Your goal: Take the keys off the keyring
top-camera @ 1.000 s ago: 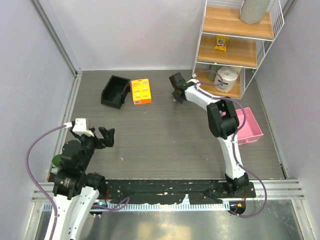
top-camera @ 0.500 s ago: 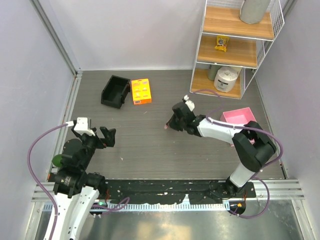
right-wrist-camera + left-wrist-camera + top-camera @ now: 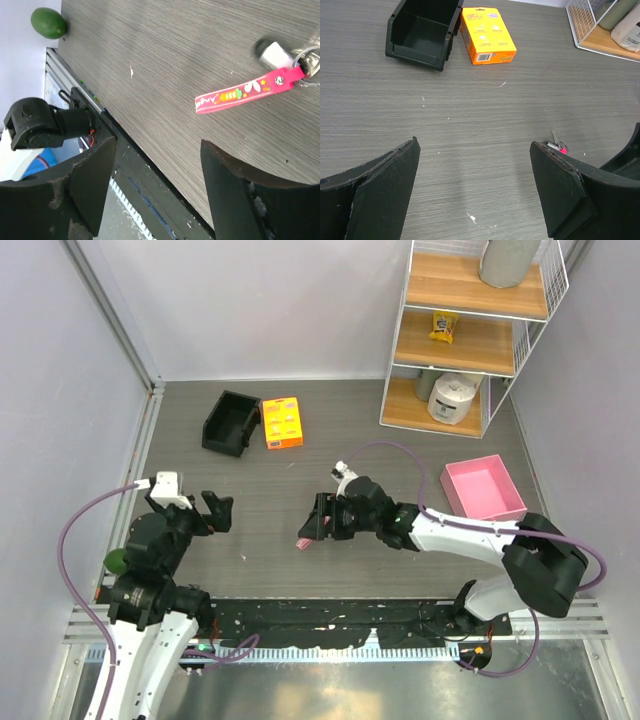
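Here: pink keyring flat on table, carrot print along strap.

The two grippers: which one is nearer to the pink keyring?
The right gripper, close beside the keyring; the left gripper is well apart from it.

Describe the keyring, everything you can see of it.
The keyring is a pink-red strap, rubbery in look, printed with a carrot and small white shapes. One end carries a thin metal ring, with a blurred silvery piece beside it, probably a key. It appears to lie flat and straight on the grey wood-grain table, beyond the open right gripper, which does not touch it.
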Tool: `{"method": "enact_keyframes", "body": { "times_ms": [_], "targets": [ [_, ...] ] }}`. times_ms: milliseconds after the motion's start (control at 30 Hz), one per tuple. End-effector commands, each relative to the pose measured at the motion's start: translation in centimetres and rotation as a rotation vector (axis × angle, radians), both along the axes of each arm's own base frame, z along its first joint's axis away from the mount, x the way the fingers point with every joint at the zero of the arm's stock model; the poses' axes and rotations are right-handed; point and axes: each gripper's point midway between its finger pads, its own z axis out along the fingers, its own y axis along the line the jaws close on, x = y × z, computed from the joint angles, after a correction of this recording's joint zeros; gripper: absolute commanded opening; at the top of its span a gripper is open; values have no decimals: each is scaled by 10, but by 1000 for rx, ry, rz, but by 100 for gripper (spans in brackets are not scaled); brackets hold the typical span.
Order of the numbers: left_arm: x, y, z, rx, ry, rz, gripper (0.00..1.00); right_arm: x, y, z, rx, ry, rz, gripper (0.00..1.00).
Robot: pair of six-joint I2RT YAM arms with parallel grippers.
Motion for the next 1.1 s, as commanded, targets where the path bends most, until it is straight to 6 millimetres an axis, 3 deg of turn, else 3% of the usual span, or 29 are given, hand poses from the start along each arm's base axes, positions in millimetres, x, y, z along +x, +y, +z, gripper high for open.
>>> {"method": "enact_keyframes", "body": {
  "times_ms": [0,67,100,133,167,200,300,433,567,667,900,967,1067],
  "targets": [
    [4,-4,0,-16,10,-13,99,-1,-12,20,-6,-79,5,76],
    [2,-15,-5,-38,53,-60,99,7,-35,36,-53,-159,-62,77],
    [1,-17,-9,-43,81,-66,99,15,-51,31,-125,-188,-113,76],
    [2,-20,-13,-49,116,-75,99,22,-62,45,-129,-237,-162,76],
    [1,-23,-20,-47,153,-82,99,29,-80,42,-195,-258,-226,77],
    [-1,-27,-25,-51,189,-92,99,33,-90,54,-193,-292,-269,80],
    [-5,-44,-39,-73,292,-135,99,45,-131,64,-278,-345,-438,89],
    [-1,-75,-55,-73,346,-188,96,52,-167,73,-338,-385,-572,89],
    [6,-126,-61,-8,361,-310,84,54,-192,77,-384,-407,-652,88],
    [20,-151,-67,65,397,-344,75,53,-201,78,-395,-418,-680,88],
    [55,-192,-88,119,488,-349,64,48,-220,84,-370,-455,-746,88],
    [63,-204,-91,124,527,-359,52,48,-227,87,-370,-470,-771,87],
    [68,-227,-99,104,610,-393,46,46,-236,92,-367,-493,-795,88]
  ]
}}
